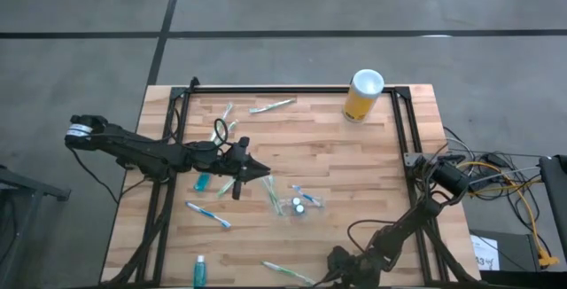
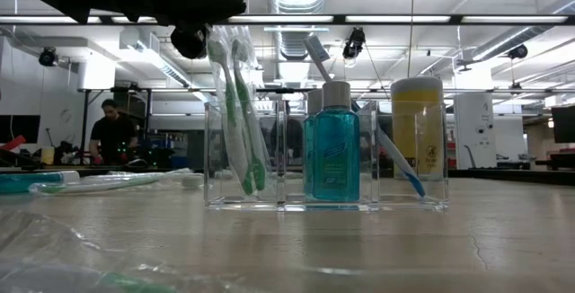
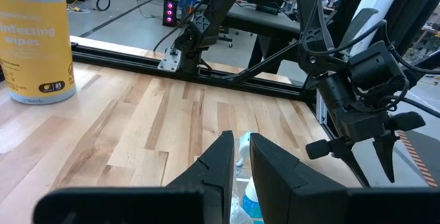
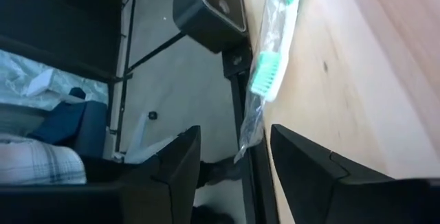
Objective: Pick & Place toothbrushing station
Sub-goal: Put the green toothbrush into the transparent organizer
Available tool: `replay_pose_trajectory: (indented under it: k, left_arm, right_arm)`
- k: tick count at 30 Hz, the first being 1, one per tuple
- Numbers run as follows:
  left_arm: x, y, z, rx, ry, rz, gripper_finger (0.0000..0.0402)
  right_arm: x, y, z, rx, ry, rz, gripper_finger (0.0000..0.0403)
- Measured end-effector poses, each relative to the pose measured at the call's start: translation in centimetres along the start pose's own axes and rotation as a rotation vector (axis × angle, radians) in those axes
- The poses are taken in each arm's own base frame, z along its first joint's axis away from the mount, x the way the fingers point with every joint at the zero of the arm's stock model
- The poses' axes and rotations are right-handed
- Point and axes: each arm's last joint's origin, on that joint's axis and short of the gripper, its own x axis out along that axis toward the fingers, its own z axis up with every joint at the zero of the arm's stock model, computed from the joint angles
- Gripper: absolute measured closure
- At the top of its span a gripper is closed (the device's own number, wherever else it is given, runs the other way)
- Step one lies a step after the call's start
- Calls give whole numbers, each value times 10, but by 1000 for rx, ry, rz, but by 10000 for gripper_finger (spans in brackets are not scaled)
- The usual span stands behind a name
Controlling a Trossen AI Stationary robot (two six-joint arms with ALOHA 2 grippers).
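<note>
- Wooden butcher-block desk [image 1: 337,160] with a black frame fills the middle of the high view, on a grey floor; a yellow wipes canister [image 1: 362,95] stands at its upper right.
- We see the clear plastic cup [image 1: 299,205] just right of the desk's centre; in the low view it holds green toothbrushes [image 2: 237,122], a teal white-capped bottle [image 2: 331,145] and a blue toothbrush [image 2: 395,163].
- Loose toothbrushes lie around: one at upper centre [image 1: 271,105], one blue at lower left [image 1: 208,214], one at the bottom edge [image 1: 288,272]; a teal tube [image 1: 200,269] lies at lower left.
- Our left hand [image 1: 257,174] reaches from the left of the frame, just left of the cup, its fingers [image 3: 220,165] narrowly parted; we cannot tell whether they hold anything.
- Our right hand [image 4: 234,162] sits at the bottom edge by the wrapped green toothbrush [image 4: 275,42], fingers partly open, holding nothing.
- We see a person [image 2: 112,133] far back in the room.
</note>
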Motion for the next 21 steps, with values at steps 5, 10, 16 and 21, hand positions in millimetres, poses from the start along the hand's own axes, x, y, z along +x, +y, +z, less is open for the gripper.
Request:
replay_pose_trajectory:
  k: [5,10,16,21]
  left_arm:
    - [0,0,0,0,0,0,348]
    - [0,0,0,0,0,0,348]
    - [0,0,0,0,0,0,348]
    - [0,0,0,0,0,0,348]
  right_arm:
    - [0,-3,-2,63,58,-20,242]
    - [0,-4,-2,86,60,-25,252]
    - [1,-5,0,88,58,-26,274]
    - [2,-6,3,77,54,-28,298]
